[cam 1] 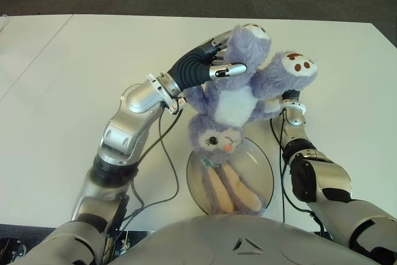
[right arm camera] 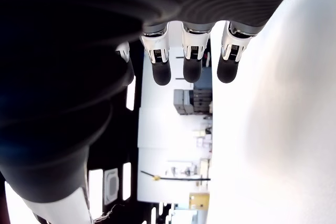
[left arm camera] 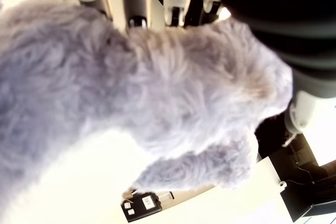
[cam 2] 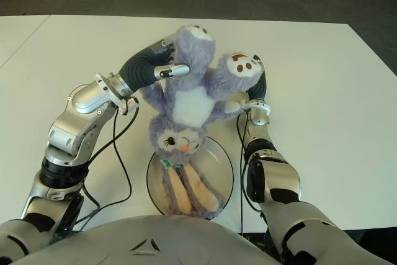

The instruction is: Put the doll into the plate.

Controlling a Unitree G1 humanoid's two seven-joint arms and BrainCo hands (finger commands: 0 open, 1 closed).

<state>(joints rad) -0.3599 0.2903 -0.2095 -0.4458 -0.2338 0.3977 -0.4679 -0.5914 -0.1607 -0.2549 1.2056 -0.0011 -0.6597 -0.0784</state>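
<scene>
- The left hand [cam 1: 214,63] was raised above the white table [cam 1: 74,91] and was closed around one leg of the doll [cam 1: 232,116]; a silver finger [cam 1: 227,70] lay across the front of that leg.
- The doll, a purple plush rabbit with a white belly, hung head down from this grasp, feet uppermost and face turned toward the head camera.
- Its second leg, showing a white sole with brown pads, stuck out toward the robot's right and covered most of the right hand in the eye views.
- The doll's long ears trailed down into the plate [cam 1: 262,172]; their tips appeared to lie on the plate's inside, while head and body were above it.
- The plate, a shallow round dish, stood on the table close to the robot's torso, between the two forearms.
- The left wrist view was filled with purple fur pressed against the fingers [left arm camera: 137,3] of the left hand, which agreed with a firm hold.
- The right hand [cam 2: 259,88] showed just beside the doll's free foot, on the doll's right-hand side. In the right wrist view its fingers [right arm camera: 192,56] were extended side by side with nothing between them; it held nothing.
- Contact between the right hand and the doll's foot could not be told.
</scene>
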